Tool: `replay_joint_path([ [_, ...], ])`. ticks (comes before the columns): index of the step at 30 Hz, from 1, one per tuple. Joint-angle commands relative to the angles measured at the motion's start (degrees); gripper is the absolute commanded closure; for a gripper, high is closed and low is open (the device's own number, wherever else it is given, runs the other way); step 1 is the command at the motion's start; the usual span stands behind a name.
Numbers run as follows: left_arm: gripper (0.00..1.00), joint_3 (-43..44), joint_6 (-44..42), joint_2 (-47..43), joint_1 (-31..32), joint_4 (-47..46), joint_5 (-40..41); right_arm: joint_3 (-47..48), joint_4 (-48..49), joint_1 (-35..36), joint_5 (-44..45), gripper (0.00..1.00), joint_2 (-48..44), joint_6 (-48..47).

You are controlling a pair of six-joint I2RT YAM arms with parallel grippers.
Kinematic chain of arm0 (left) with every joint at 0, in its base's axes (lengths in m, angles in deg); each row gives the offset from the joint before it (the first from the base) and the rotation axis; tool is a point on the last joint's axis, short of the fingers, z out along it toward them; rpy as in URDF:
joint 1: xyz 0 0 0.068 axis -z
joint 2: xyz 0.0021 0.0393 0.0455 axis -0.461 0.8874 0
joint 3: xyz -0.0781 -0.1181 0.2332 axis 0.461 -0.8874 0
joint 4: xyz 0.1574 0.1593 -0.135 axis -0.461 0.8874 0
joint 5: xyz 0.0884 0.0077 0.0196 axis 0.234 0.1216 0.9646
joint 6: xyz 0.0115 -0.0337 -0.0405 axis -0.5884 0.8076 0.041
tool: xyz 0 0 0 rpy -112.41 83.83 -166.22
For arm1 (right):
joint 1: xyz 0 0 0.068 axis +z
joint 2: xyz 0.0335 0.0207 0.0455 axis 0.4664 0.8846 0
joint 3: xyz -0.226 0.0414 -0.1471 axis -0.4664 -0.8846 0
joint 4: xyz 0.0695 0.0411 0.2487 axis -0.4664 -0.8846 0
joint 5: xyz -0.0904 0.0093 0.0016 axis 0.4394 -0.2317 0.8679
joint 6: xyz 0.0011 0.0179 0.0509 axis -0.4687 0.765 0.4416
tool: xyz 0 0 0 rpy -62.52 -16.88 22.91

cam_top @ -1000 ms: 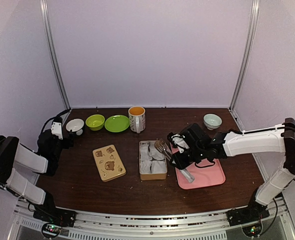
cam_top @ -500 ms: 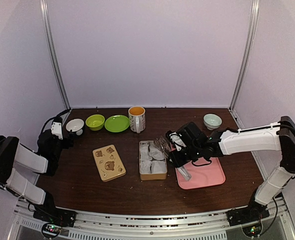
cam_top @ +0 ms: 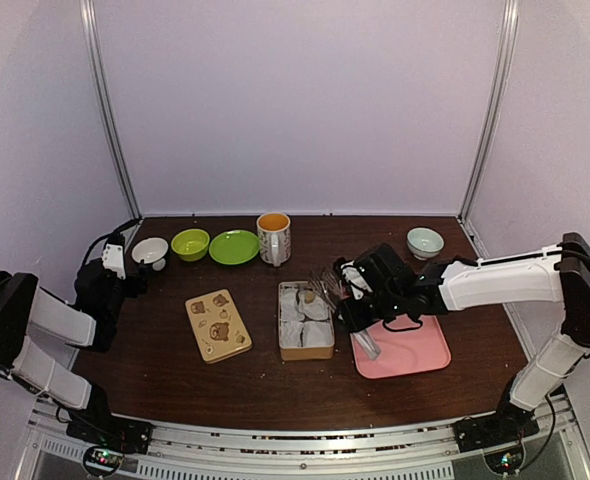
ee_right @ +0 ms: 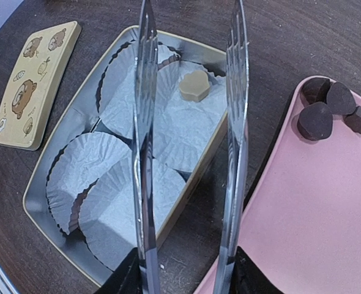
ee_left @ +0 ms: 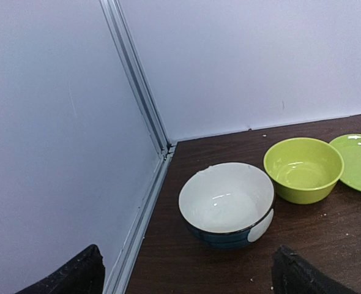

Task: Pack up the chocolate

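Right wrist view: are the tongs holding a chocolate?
No, the tongs are spread with nothing between them; a light brown chocolate sits in a paper cup in the tin.

One chocolate (ee_right: 196, 84) lies in the tin (ee_right: 81, 122), left of the tray (ee_right: 327, 208) holding other chocolates (ee_right: 316, 120).

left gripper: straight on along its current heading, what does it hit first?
Probably the white bowl, almost dead ahead of the left gripper; the green bowl sits right of that line. Depth is unclear, so it might pass over the rim.
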Motion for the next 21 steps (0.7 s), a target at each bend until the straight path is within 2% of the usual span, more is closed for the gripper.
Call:
replay_joint_path([
  [1,0.02,0.9,0.5,0.4,-0.5,-3.0,-0.6,-2.9,3.2,-0.6,3.4,0.56,-4.6,2.0],
  [9,0.02,0.9,0.4,0.4,-0.5,-3.0,-0.7,-9.0,4.8,-6.0,8.3,0.57,-9.8,8.2],
  [21,0.02,0.9,0.4,0.4,-0.4,-3.0,-0.7,-3.4,-2.0,-7.3,6.8,0.56,-2.4,8.5],
])
